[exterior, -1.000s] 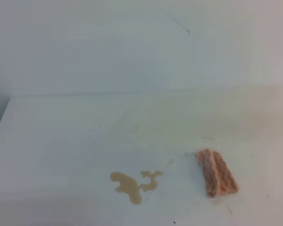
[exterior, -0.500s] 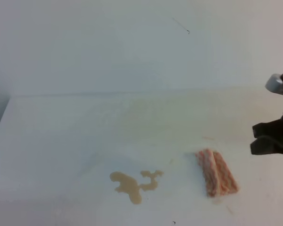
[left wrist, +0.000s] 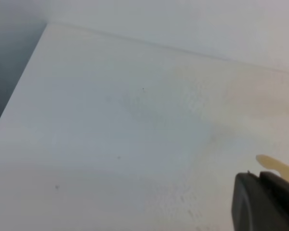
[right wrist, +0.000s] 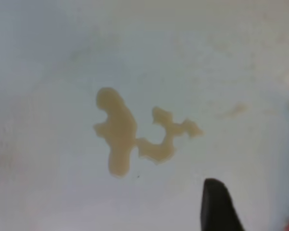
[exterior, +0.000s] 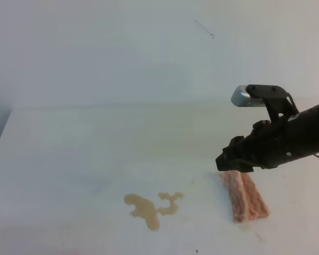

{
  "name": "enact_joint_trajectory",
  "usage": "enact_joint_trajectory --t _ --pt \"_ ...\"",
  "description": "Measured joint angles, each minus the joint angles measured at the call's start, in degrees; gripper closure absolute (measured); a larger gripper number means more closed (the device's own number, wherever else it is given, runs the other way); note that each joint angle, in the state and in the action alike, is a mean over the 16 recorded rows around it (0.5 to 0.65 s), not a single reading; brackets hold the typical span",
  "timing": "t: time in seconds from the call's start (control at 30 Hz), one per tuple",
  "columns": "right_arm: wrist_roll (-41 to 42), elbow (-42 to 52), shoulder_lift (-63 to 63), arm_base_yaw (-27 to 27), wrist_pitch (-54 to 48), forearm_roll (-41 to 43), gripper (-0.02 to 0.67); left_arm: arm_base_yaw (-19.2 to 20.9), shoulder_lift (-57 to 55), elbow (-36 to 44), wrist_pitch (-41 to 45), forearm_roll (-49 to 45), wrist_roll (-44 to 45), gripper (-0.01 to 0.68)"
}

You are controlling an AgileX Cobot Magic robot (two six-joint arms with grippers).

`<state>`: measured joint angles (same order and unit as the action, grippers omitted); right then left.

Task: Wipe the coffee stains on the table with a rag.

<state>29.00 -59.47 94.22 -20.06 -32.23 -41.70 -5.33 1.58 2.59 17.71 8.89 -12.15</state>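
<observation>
Exterior high view, starting at the tabletop's near edge: the coffee stains [exterior: 151, 206] lie as two joined tan blotches a little left of the middle, a long lobe on the left and a smaller, ragged one on the right. Well to their right, also near the front edge, the rag [exterior: 244, 196] lies flat on the table [exterior: 69, 154], a folded pinkish-orange strip with pale stripes, its long side running from the near edge toward the far one. The right gripper [exterior: 229, 163] hangs just over the rag's far end, its dark arm reaching in from the right edge; from this angle I cannot tell whether it touches the cloth. In the right wrist view two dark fingertips [right wrist: 220, 206] stand well apart at the bottom of the frame with bare table between them, so the jaws are spread and hold nothing; the stains sit just beyond them. In the left wrist view only a dark piece of the left gripper [left wrist: 266, 202] shows at the lower right corner, and whether its jaws are apart or together cannot be told. Farther back the tabletop carries faint yellowish marks up to its far edge.
</observation>
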Motion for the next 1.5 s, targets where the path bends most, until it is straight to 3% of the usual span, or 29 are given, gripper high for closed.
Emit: enact_joint_trajectory --t 0.23,0.5,0.63,1.1,1.5 --pt "-1.8 -1.6 6.1 -1.2 2.1 3.4 0.273 0.0 0.0 0.0 0.0 0.0 0.0 0.672" --pt "-3.8 -2.0 13.4 -1.2 6.0 8.7 0.259 0.0 0.0 0.0 0.0 0.0 0.0 0.672" --pt "-4.2 -2.2 16.0 -1.2 7.2 10.6 0.307 0.0 0.0 0.0 0.0 0.0 0.0 0.672" --pt "-3.7 -8.5 19.5 -1.3 1.0 9.5 0.591 0.0 0.0 0.0 0.0 0.0 0.0 0.672" --pt "-2.3 -17.6 22.4 -5.9 -3.6 5.7 0.61 0.0 0.0 0.0 0.0 0.0 0.0 0.672"
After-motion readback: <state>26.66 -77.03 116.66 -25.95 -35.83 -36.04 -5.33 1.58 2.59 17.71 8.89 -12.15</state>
